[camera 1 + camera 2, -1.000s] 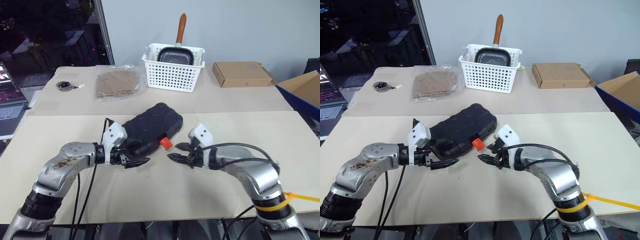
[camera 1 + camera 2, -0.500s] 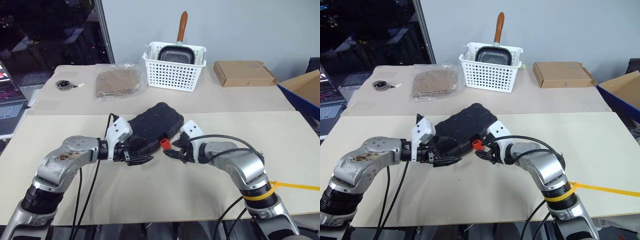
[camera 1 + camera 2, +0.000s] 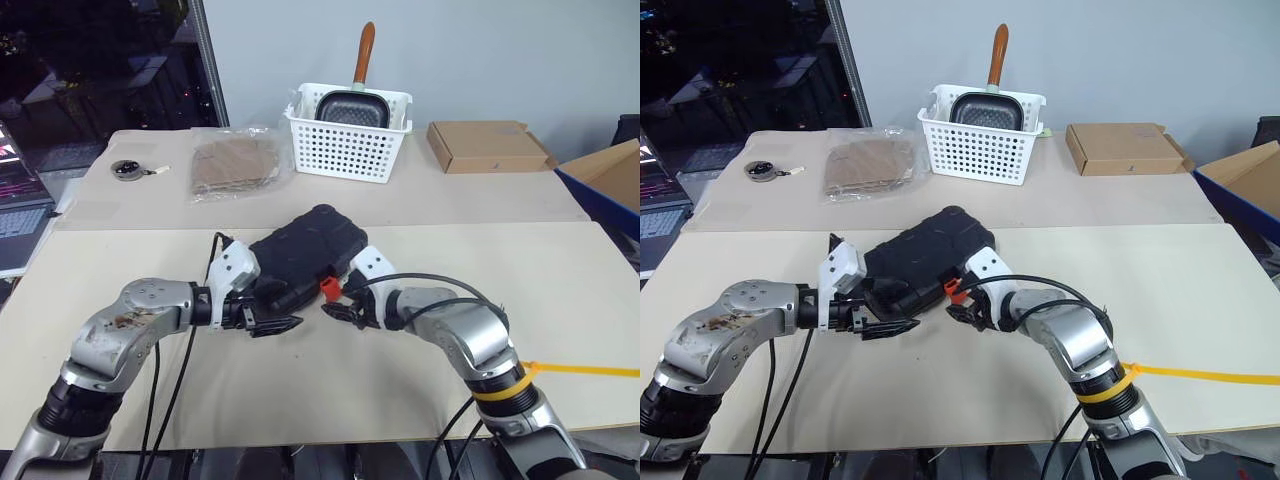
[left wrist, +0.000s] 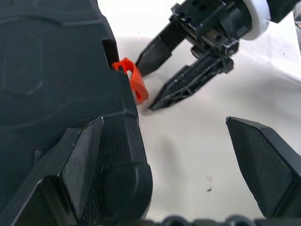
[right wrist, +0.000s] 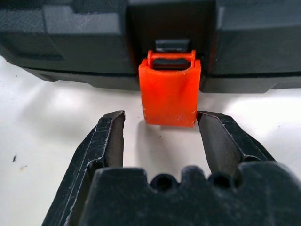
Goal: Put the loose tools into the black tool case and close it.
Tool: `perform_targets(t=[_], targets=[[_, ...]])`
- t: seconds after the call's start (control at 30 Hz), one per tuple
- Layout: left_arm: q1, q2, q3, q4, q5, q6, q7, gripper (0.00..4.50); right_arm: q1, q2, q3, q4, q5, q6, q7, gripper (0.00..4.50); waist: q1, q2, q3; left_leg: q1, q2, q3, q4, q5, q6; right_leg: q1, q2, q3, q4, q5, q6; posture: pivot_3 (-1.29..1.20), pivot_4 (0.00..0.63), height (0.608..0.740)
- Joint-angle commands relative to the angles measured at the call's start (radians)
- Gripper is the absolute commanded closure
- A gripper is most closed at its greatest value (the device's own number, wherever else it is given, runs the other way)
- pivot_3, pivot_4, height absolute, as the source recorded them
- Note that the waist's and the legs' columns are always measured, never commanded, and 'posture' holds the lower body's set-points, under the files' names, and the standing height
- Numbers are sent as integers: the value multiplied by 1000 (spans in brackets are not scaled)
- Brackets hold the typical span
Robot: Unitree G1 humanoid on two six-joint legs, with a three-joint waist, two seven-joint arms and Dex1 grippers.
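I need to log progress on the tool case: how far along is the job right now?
Done: the black tool case lies with its halves together, no loose tools lying beside it. In hand: the right gripper, open, has its fingers either side of the hanging orange latch; the left gripper, open, is at the case's corner. Left: fastening the latch.

light: bright, even, overhead | shadows: soft, short on table (image 3: 330, 380) | focus: head views sharp, wrist foregrounds blurred

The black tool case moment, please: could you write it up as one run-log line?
black tool case: shut, on table | orange latch: hanging down, unfastened | right hand: open, fingers either side of latch | left hand: open at case corner
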Motion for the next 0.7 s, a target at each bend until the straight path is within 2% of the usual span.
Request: perform_targets(t=[0.03, 0.13, 0.33, 0.7], targets=[[14, 8, 21, 23, 22, -53, -19, 0, -22, -3, -2, -15, -12, -28, 3, 1667, 0, 0, 0, 0, 0, 0, 0, 0, 0, 0, 0, 0, 0, 0, 0, 0, 150, 740], [26, 6, 20, 36, 32, -79, -26, 0, -23, -4, -6, -15, -15, -28, 8, 1667, -1, 0, 0, 0, 0, 0, 0, 0, 0, 0, 0, 0, 1, 0, 0, 0, 150, 740], [42, 4, 18, 55, 41, -115, -33, 0, -20, 6, -6, -11, -20, -33, 6, 3235, -2, 0, 0, 1, 0, 0, 0, 0, 0, 0, 0, 0, 1, 0, 0, 0, 150, 740], [59, 2, 13, 91, 60, -167, -47, 0, -14, 15, -23, -26, -26, -49, 3, 3233, -3, 0, 0, 1, 0, 0, 0, 0, 0, 0, 0, 0, 2, 0, 0, 0, 150, 740]])
